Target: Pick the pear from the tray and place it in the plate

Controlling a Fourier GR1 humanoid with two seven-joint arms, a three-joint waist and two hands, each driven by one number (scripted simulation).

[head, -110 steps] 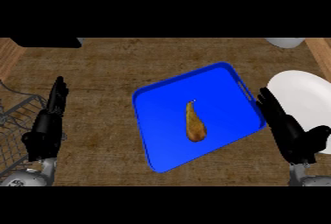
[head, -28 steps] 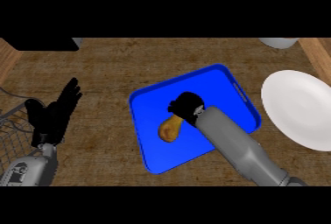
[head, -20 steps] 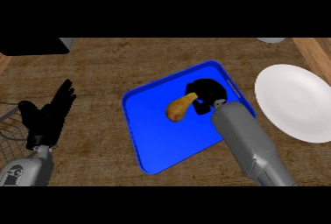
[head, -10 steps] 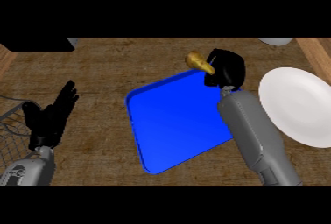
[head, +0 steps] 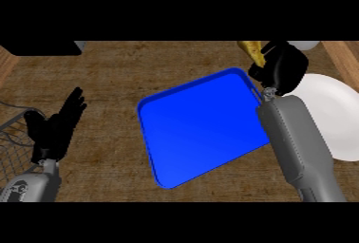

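Carrying the pear (head: 252, 51) was the step in hand: the right hand (head: 282, 69) had its fingers curled round the fruit and held it above the far corner of the blue tray (head: 200, 126), with only the yellow-brown upper part of the pear showing past the black fingers. The pear was off the tray and not yet over the white plate (head: 335, 118), which lay on the desk (head: 119, 66) just beside the tray, at the robot's right.

To do this step well, I judge that the hand should travel to the right and toward the robot until the pear hangs over the middle of the plate, not over its rim. It should then come down low before the fingers open, because a pear can roll when it is let go from a height. The grey forearm crossed the right edge of the tray, so the move should keep it from pushing the tray.

The left hand (head: 56, 127) rested at the left side of the view, fingers straight and up, holding nothing.

Counted: one pear, one tray, one plate, two hands.
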